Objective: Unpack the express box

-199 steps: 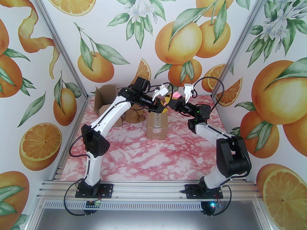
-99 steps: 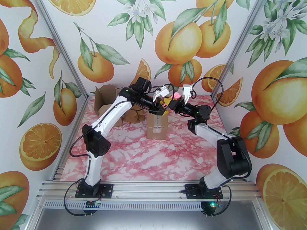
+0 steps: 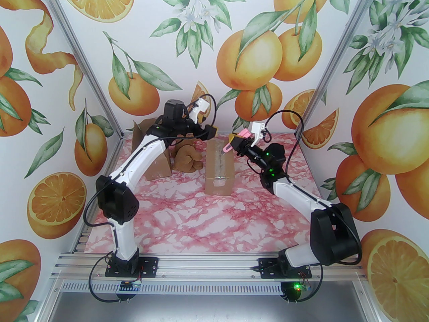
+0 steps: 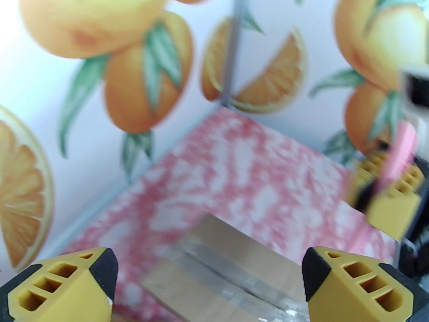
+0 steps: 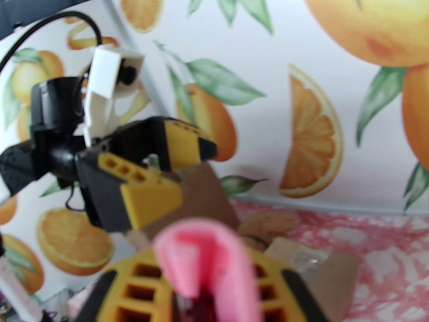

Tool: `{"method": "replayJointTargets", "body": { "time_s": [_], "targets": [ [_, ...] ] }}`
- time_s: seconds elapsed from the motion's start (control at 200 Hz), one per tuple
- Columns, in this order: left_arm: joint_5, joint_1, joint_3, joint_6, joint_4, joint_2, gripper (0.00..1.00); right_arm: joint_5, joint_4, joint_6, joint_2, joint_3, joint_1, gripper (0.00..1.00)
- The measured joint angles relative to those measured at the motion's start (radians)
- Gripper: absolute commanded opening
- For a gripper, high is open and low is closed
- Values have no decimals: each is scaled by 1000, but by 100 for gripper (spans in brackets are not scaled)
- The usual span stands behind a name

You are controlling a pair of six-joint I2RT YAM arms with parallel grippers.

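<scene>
The express box is a long, closed cardboard box with clear tape along its top seam, standing mid-table. My right gripper hovers over its far right end, shut on a pink box cutter whose tip points down at the taped seam. In the right wrist view the pink box cutter stands between my yellow fingers. My left gripper hangs open just left of the box's far end. Its fingertips are spread wide above the taped box, with nothing between them.
An opened cardboard box stands at the back left beside crumpled brown paper. The walls close in right behind the box. The pink marbled table stretches toward the arm bases.
The two grippers were together above the box on the pink cutter. My left gripper has opened and drawn back to the left. The right one has kept the cutter and tilted it down toward the seam.
</scene>
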Motion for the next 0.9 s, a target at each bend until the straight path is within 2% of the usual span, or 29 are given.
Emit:
{"method": "replayJointTargets", "body": {
  "time_s": [0.15,0.29,0.625,0.901],
  "targets": [
    [111,44,116,-23,30,151,84,129,-62,-87,43,61,75,0],
    [177,61,157,-18,21,222,82,232,-56,-133,101,106,116,0],
    [171,119,322,-113,-3,367,83,616,-120,-230,196,212,150,0],
    [225,87,325,-183,-5,472,83,681,-91,-253,228,297,136,0]
  ]
}}
